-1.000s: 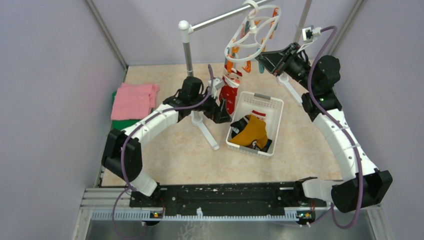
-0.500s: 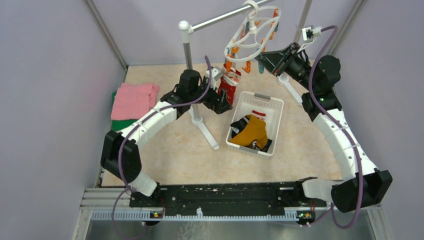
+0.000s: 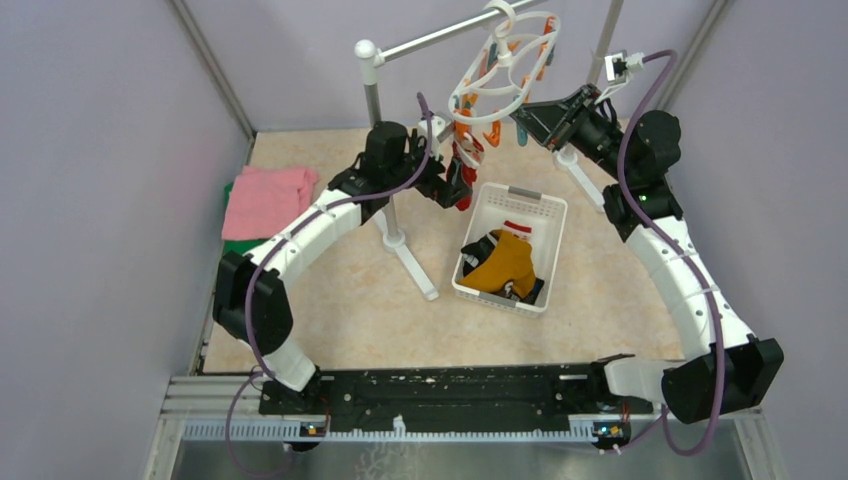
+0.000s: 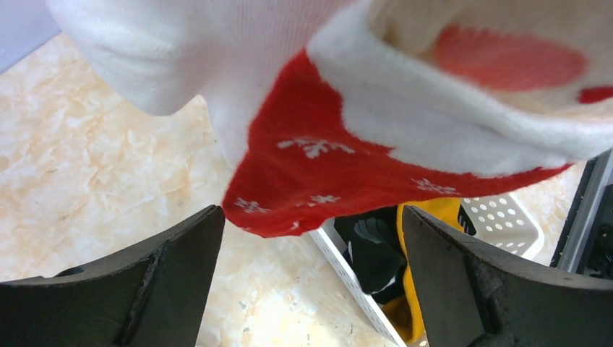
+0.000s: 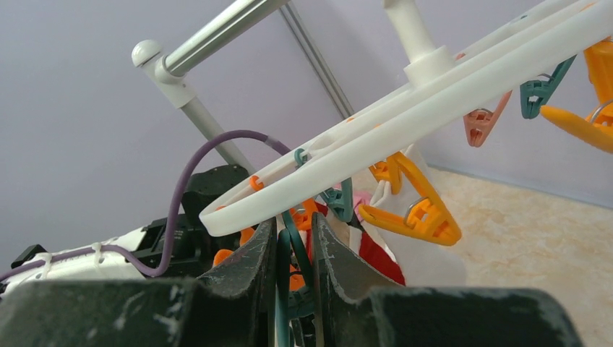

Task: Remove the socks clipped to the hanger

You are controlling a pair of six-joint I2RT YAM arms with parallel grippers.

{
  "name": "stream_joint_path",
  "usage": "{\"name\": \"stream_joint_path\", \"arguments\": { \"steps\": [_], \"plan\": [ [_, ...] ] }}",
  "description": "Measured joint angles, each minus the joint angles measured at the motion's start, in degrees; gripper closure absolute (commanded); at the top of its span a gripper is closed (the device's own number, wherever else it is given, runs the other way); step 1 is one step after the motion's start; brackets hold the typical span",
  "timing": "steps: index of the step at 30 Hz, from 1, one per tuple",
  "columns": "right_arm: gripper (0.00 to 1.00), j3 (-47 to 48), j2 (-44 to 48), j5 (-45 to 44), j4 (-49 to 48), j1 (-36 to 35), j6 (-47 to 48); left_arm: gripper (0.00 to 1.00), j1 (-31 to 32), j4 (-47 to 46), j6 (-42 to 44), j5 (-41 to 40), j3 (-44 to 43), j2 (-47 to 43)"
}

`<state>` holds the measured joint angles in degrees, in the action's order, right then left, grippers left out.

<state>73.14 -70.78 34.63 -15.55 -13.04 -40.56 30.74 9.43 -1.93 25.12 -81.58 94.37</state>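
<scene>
- Below the hanger: red-and-white sock hanging between the fingers of left gripper, spread wide, not touching.
- At hanger's near rim: right gripper clenched on teal clip.
- Below hanger, in white basket: yellow sock.

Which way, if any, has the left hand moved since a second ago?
Yes. The left hand moved up the view, from the rack's foot toward the hanger.

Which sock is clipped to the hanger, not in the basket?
The red sock with white snowflakes, hanging from the hanger; the mustard sock and black sock lie in the white basket.
</scene>
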Motion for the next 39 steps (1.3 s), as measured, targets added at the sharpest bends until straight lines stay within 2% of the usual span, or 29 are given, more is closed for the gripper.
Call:
{"name": "stream_joint_path", "arguments": {
  "steps": [17,22,24,26,31,39],
  "plan": [
    [0.94,-0.4,0.0,0.1,-0.4,0.0,-0.2,0.01,0.0,1.7,0.6,0.4,0.2,-0.8],
    [0.94,-1.6,0.1,0.0,-1.6,0.0,-0.2,0.01,0.0,-0.3,0.3,5.3,0.4,-1.0],
    [0.94,-1.9,0.1,0.0,-1.9,0.0,-0.2,0.04,0.0,-1.5,0.4,8.1,0.7,-1.0],
    [0.94,-1.9,0.1,0.0,-2.1,0.1,-0.2,0.11,0.0,-2.1,0.9,9.7,0.8,-1.0],
    [0.94,-1.9,0.2,0.0,-2.1,0.1,-0.2,0.35,-0.1,-2.6,3.1,10.2,0.8,-1.0],
    [0.81,-1.9,0.2,0.0,-2.0,0.1,-0.2,0.88,-0.1,-2.5,2.7,11.7,0.7,-1.0]
  ]
}}
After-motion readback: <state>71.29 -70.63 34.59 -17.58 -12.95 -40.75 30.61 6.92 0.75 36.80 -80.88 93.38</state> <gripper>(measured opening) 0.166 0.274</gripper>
